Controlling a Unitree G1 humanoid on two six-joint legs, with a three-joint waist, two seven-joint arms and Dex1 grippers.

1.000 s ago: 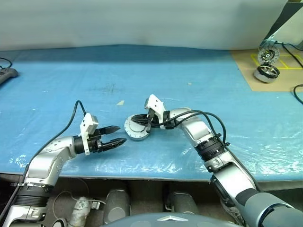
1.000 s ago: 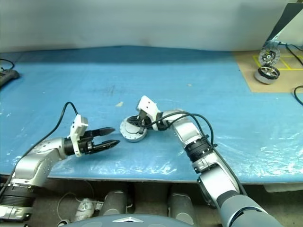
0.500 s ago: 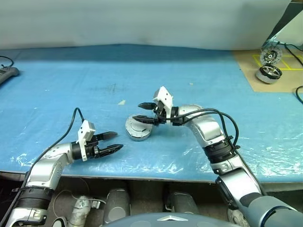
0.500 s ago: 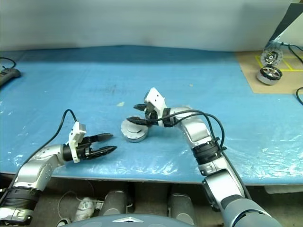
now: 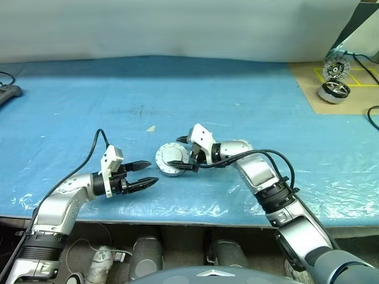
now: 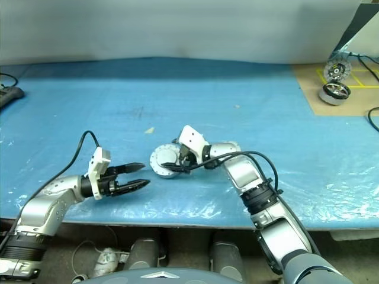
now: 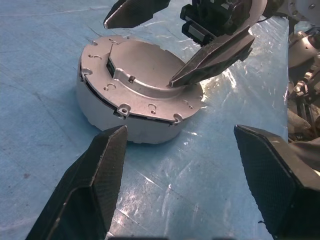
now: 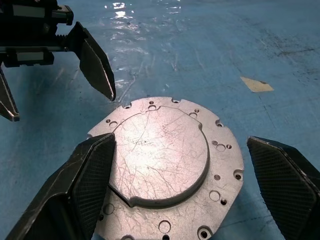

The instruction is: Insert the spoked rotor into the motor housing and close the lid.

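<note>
Housing first: you have the squat round silver-grey metal motor housing (image 5: 173, 161) sitting on the blue plastic-covered table (image 5: 237, 89), toward the front edge and roughly midway between its left and right ends. Its round grey metal lid (image 8: 165, 165) lies down over the top, smooth face up, with a raised centre panel and small holes around the rim. In your left wrist view the lid's near edge looks slightly raised above the housing wall, with a thin dark gap under it. You cannot see inside the housing, so the spoked rotor cannot be confirmed from these views.

Your right end effector (image 5: 186, 154) reaches in from the right with its two black fingers spread wide, one on either side of the lid, holding nothing. One fingertip (image 7: 210, 57) lies low over the lid's top; whether it touches the metal is hard to tell.

Your left end effector (image 5: 144, 174) sits just left of the housing, pointing toward it, close to the front edge of the table. Its fingers are also spread apart and empty, clear of the housing.

At the far right corner of the table you have a brown cardboard sheet (image 5: 308, 83) marked with yellow lines, carrying two more small round silver motor parts (image 5: 334, 92), well apart from the work. A small pale scrap (image 5: 151, 128) lies on the blue cover just behind the housing.
</note>
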